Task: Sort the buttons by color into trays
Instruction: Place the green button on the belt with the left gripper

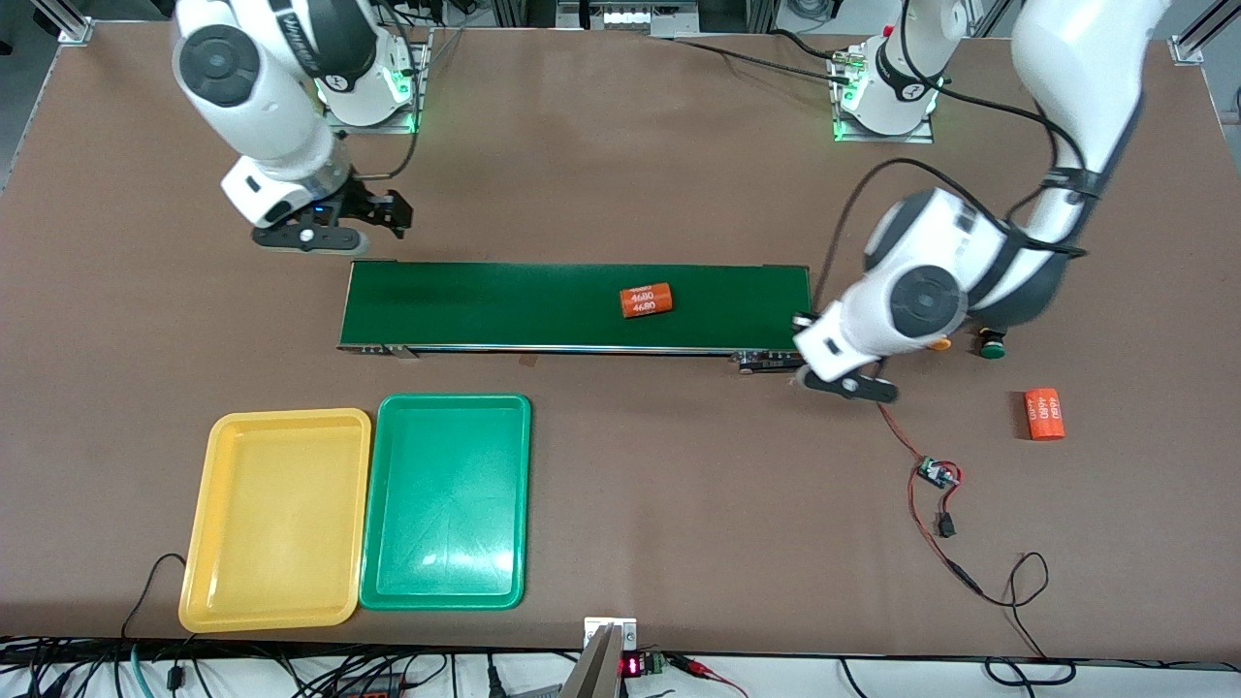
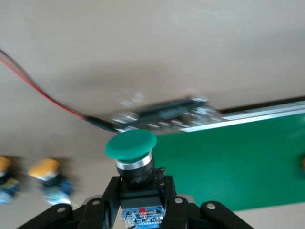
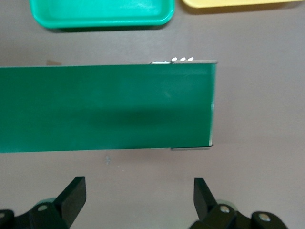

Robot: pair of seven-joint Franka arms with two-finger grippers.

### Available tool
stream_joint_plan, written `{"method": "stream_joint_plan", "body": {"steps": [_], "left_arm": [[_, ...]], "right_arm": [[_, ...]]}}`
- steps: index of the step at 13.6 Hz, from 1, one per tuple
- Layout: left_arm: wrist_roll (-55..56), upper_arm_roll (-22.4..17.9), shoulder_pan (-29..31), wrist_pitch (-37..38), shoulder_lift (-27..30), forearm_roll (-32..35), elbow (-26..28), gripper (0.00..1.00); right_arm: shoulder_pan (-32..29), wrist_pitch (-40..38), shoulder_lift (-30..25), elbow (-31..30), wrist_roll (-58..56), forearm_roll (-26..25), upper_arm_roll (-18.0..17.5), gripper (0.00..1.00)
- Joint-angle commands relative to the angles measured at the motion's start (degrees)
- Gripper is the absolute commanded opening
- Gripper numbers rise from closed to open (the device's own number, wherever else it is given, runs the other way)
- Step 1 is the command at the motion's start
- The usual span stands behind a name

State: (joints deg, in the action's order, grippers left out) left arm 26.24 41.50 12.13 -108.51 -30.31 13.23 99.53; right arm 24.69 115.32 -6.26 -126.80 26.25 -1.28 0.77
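Yellow tray and green tray sit nearest me; left gripper clamps a green button above conveyor end; right gripper moves, fingers apart.

buttons: 4 – green-capped 2, yellow-capped 2 | trays: 2 – yellow 1, green 1 | orange cylinders: 2 | conveyor belt: 1

A green-capped button with a black-and-blue body, two yellow-capped buttons with blue bases, a yellow tray, a green tray, a dark-green belt, orange cylinders printed "4680", a brown table.
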Motion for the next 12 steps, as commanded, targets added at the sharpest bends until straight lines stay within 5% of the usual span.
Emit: {"method": "stream_joint_plan", "body": {"steps": [1,6,7,8,9,12], "left_arm": [[7.06,3.23,-1.22,-1.43,-1.77,-0.49,1.62,0.18],[12.95,4.2,-4.22,-14.34,-1.86,-0.31,10.76,0.22],[13.31,4.12,-4.14,-14.45,-1.86,-0.23,10.68,0.38],[13.22,4.2,-3.53,-14.27,-1.69,-0.22,10.25,0.78],[12.7,4.29,-3.17,-13.66,-1.08,-0.22,9.72,1.0],[12.35,5.43,-2.11,0.26,0.95,-0.14,1.32,1.0]], "right_arm": [[1.59,1.48,1.16,0.5,1.44,0.22,0.64,1.0],[1.5,1.66,1.33,0.5,1.61,1.88,0.73,1.0],[1.5,1.75,1.33,0.5,1.61,1.98,0.73,1.0],[1.5,1.92,1.33,0.5,1.61,2.5,0.73,1.0],[1.33,2.88,1.33,0.5,1.61,3.9,0.73,1.0],[1.59,3.42,1.77,0.5,1.52,4.62,0.73,1.0]]}}
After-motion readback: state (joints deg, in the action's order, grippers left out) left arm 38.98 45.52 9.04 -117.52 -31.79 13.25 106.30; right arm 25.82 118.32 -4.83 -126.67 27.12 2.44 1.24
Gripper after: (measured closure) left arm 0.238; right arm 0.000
